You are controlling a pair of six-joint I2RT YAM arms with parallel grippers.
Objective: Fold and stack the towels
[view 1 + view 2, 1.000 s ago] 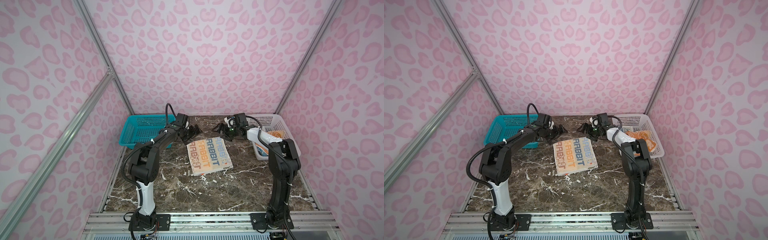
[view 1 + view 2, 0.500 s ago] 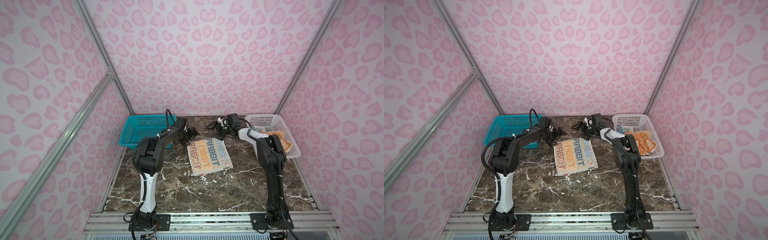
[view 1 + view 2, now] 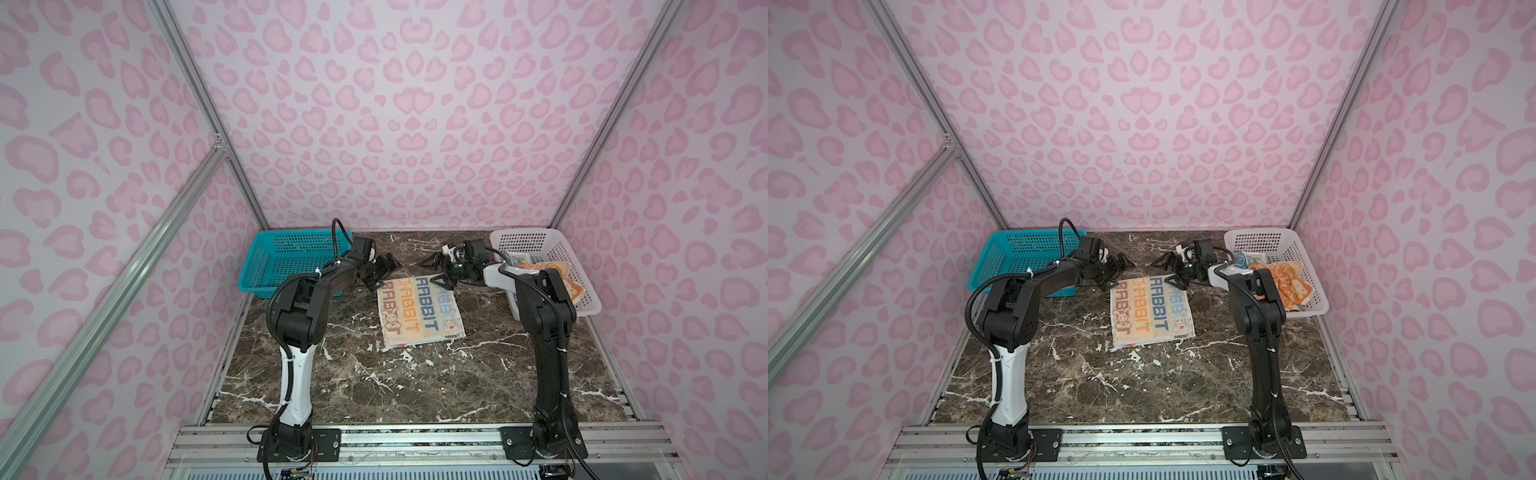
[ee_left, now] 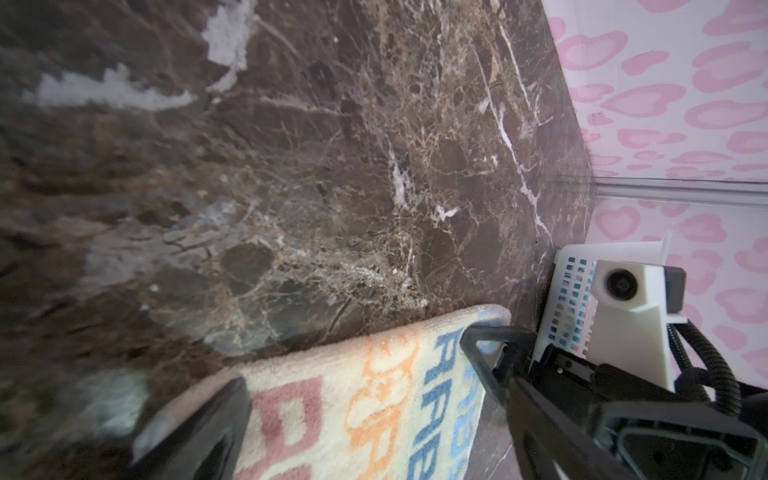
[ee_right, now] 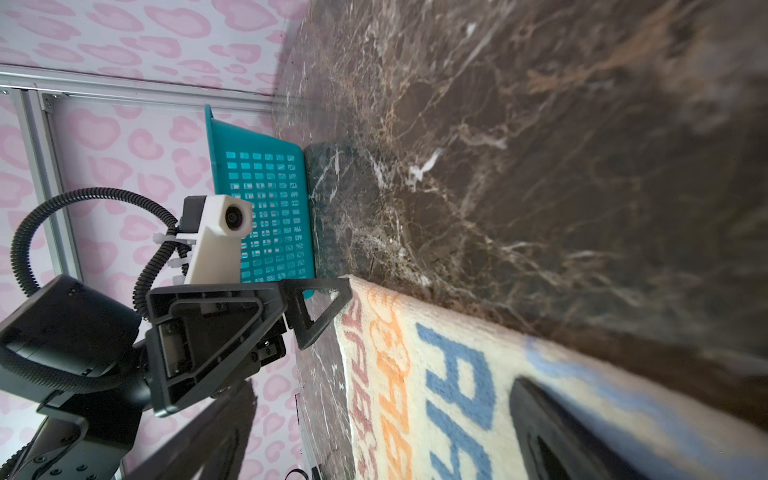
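Over the far left corner of the cream towel (image 3: 419, 311), finds the left gripper (image 3: 385, 272) with jaws spread wide and nothing between them, one finger low beside that corner; cannot tell whether touching the cloth. Over the far right corner, finds the right gripper (image 3: 435, 273) equally agape and empty, facing its twin across the towel's far edge. Shows the cream towel itself lying flat on the marble table (image 3: 415, 386) in both top views, RABBIT lettering up. To the right of the cream towel, well apart, shows the white basket (image 3: 524, 241) holding the orange towel (image 3: 571, 286) in a rumpled heap and, at its far end, a small visible piece of the blue towel (image 3: 1248, 259). To the left of the cream towel, behind the left arm, shows the teal basket (image 3: 291, 253).
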